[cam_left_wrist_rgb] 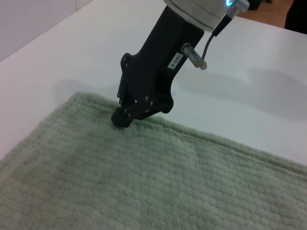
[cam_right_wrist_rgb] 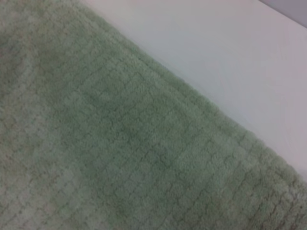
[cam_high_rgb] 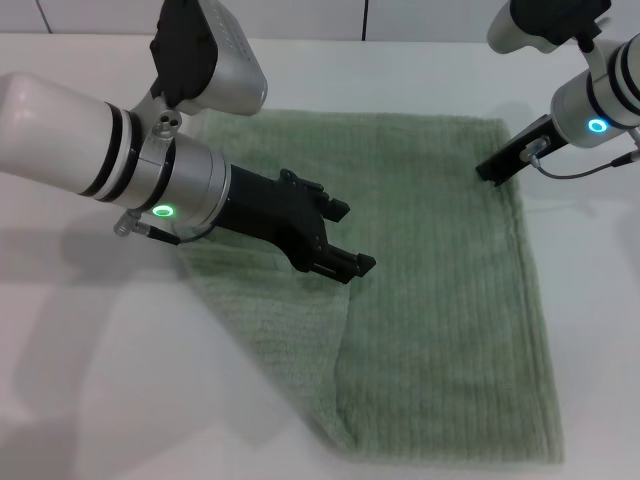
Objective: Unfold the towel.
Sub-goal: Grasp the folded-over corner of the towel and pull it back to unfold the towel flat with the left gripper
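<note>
The pale sage-green towel [cam_high_rgb: 440, 300] lies flat on the white table. An upper layer ends at a fold edge [cam_high_rgb: 345, 350], with a lower layer showing to its right. My left gripper [cam_high_rgb: 345, 238] is open and empty, hovering just above the towel's left part. My right gripper [cam_high_rgb: 490, 170] is at the towel's far right corner. In the left wrist view, the right gripper [cam_left_wrist_rgb: 121, 120] looks shut, with its tip on the hem. I cannot tell whether cloth is pinched in it. The right wrist view shows the towel [cam_right_wrist_rgb: 120, 143], its hem and the bare white table beyond.
The white table [cam_high_rgb: 100, 400] surrounds the towel on all sides, with bare surface at the left and front left. A wall stands behind the table's far edge [cam_high_rgb: 400, 42]. A cable hangs from the right wrist [cam_high_rgb: 590, 170].
</note>
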